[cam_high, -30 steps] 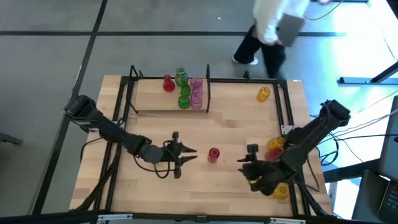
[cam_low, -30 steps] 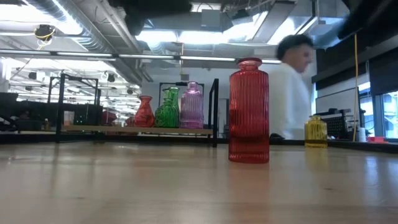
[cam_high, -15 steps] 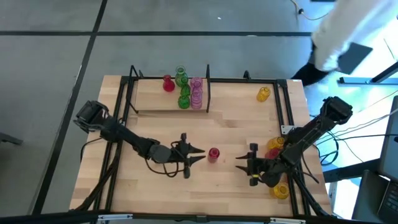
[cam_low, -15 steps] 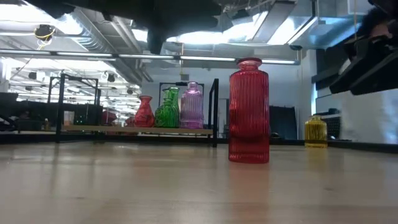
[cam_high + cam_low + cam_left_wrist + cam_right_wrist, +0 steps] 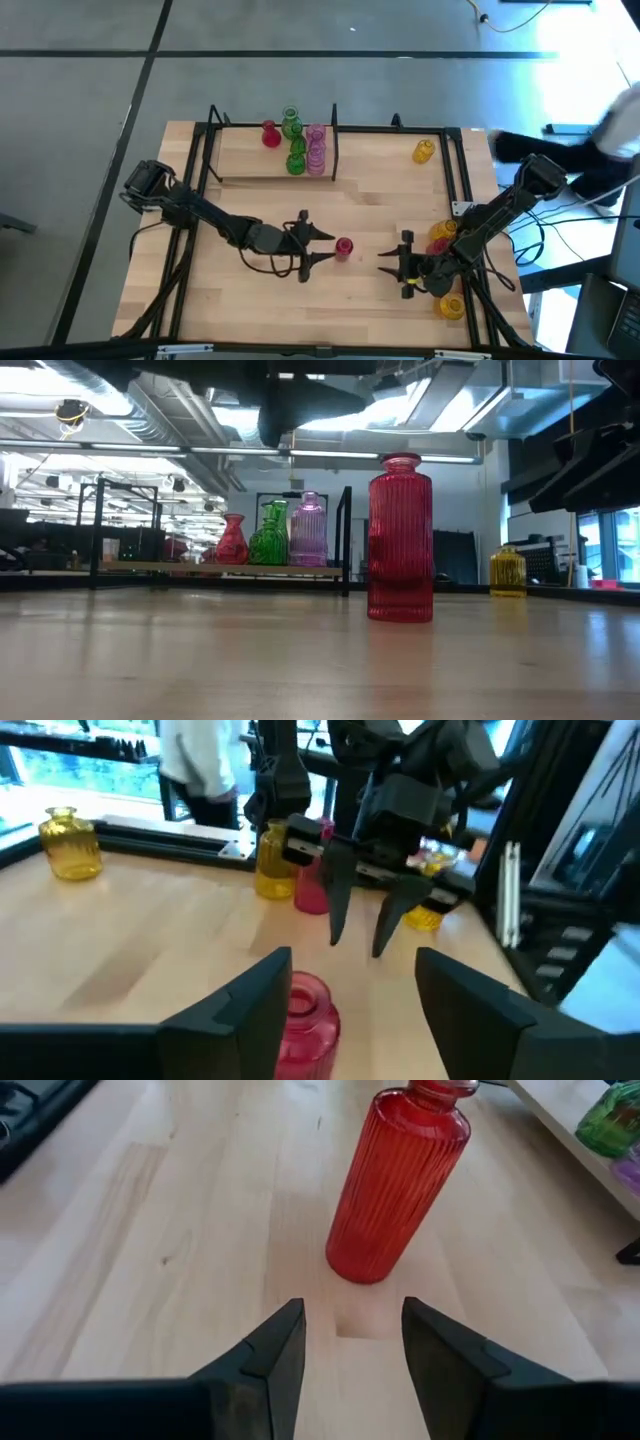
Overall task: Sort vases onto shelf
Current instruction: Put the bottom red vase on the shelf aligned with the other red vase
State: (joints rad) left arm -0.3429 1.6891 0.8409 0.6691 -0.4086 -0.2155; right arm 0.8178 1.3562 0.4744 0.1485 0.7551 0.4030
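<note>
On the shelf (image 5: 240, 165) at the far side of the table (image 5: 370, 310), five vases already stand: a red one (image 5: 270, 134), two green ones (image 5: 291, 124) and two pink ones (image 5: 316, 134). Judged from this layout, the sort is partly done. Still on the table are a ribbed red vase (image 5: 343, 247) at mid-table, a yellow vase (image 5: 423, 151) near the far right corner, and a cluster of yellow and red vases (image 5: 443, 233) at the right edge, partly hidden by the right arm.

The left gripper (image 5: 318, 248) is higher than the ribbed red vase, just beside it. Its fingers are spread wide and hold nothing; in the left wrist view the vase's neck (image 5: 303, 995) sits below them, not yet clamped.

The right gripper (image 5: 392, 262) waits near the same vase on the opposite side, fingers apart and empty.

The table top is light wood planking, framed by thin black rods. Beyond it the low view shows an industrial hall with exposed ceiling ducts and strip lighting. A person (image 5: 612, 150) is partly visible at the right edge of the floor.
</note>
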